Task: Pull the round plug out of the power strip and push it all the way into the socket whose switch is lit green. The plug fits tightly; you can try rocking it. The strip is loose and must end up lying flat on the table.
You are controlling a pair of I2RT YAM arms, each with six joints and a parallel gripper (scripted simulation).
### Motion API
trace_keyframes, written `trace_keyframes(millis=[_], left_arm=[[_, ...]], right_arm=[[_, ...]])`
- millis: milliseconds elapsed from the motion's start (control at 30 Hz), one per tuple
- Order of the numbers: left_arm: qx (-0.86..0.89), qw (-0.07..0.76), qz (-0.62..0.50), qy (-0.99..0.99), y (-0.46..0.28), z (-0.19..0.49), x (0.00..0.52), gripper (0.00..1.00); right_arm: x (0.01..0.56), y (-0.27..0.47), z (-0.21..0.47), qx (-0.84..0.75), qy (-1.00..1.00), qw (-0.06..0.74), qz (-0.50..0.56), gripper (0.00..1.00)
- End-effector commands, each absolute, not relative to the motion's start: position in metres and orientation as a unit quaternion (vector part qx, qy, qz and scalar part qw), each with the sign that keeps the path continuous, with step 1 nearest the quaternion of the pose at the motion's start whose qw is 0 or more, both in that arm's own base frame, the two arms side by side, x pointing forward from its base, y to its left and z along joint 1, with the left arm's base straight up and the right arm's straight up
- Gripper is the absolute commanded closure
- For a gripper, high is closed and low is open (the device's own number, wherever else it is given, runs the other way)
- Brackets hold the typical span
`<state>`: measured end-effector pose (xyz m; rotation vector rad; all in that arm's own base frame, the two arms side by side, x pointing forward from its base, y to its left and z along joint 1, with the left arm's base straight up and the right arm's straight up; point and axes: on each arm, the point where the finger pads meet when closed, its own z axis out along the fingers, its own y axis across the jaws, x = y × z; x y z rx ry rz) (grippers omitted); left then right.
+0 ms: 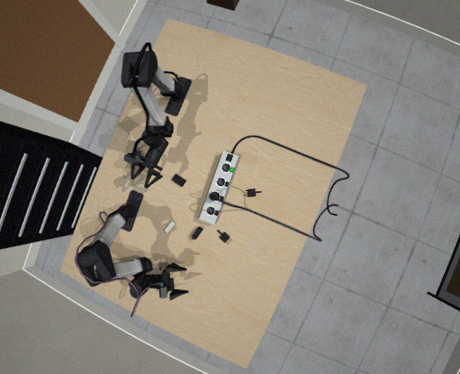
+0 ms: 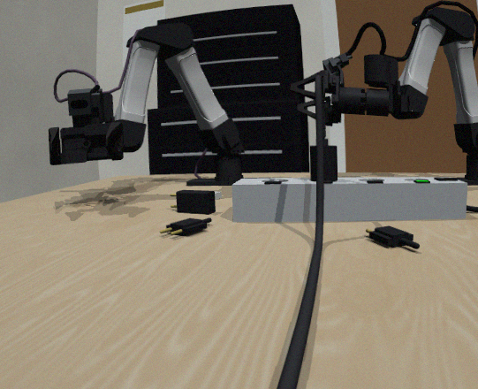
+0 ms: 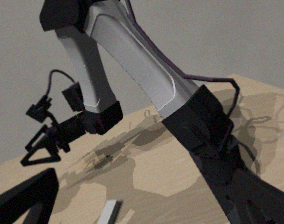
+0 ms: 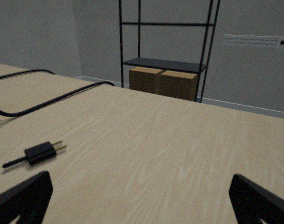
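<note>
Nearest the exterior camera, with the clock centred on the strip and twelve pointing towards the drawers (image 2: pixel 227 106), a flat black plug (image 1: pixel 251 193) (image 2: pixel 391 236) lies on the table (image 1: pixel 278 110) (image 2: pixel 156 309) (image 3: pixel 158 175) (image 4: pixel 143 145) at about six o'clock. A second flat plug (image 1: pixel 224 236) (image 2: pixel 187 226) (image 4: pixel 40 153) lies at eight, its brass prongs bare. The black cord (image 1: pixel 274 222) (image 2: pixel 319 221) crosses the table on the near side.

Next comes the white power strip (image 1: pixel 215 204) (image 2: pixel 351 201), flat on the table, its long side facing the camera. The round plug (image 1: pixel 214 196) (image 2: pixel 325 163) stands upright in the third socket from the green-lit end. The green switch (image 1: pixel 232 169) (image 2: pixel 421 181) glows towards three o'clock, beside an unfilled socket (image 1: pixel 226 167).

A black adapter (image 1: pixel 197 233) (image 2: pixel 195 202) rests just off the strip's other end, near nine. The right gripper (image 1: pixel 187 280) (image 2: pixel 55 146) (image 3: pixel 24 156) (image 4: pixel 141 181) hovers well out at nine, fingers spread wide and gripping nothing.

Farther back, a small white block (image 1: pixel 169 227) (image 3: pixel 109 212) sits towards ten and a small black block (image 1: pixel 178 180) at twelve. Beyond them, the left gripper (image 1: pixel 140 182) (image 2: pixel 296 97) (image 3: pixel 144 177) hangs above the table between eleven and twelve, open and unladen.
</note>
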<state>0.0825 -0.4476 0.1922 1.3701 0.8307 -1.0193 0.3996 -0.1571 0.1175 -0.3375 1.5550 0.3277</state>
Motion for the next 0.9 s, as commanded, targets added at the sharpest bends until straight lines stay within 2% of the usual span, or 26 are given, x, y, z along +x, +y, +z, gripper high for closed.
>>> trace_keyframes(millis=[0, 567, 867], left_arm=[[0.581, 0.59, -0.438, 0.349, -0.448, 0.201, 0.083, 0.0], [0.581, 0.59, -0.438, 0.349, -0.448, 0.201, 0.083, 0.0], [0.563, 0.577, -0.414, 0.422, -0.428, 0.191, 0.1, 0.0]], right_arm=[[0.4, -0.157, 0.121, -0.155, 0.692, 0.69, 0.143, 0.0], [0.4, -0.157, 0.121, -0.155, 0.692, 0.69, 0.143, 0.0], [0.398, -0.148, 0.114, -0.147, 0.717, 0.667, 0.141, 0.0]])
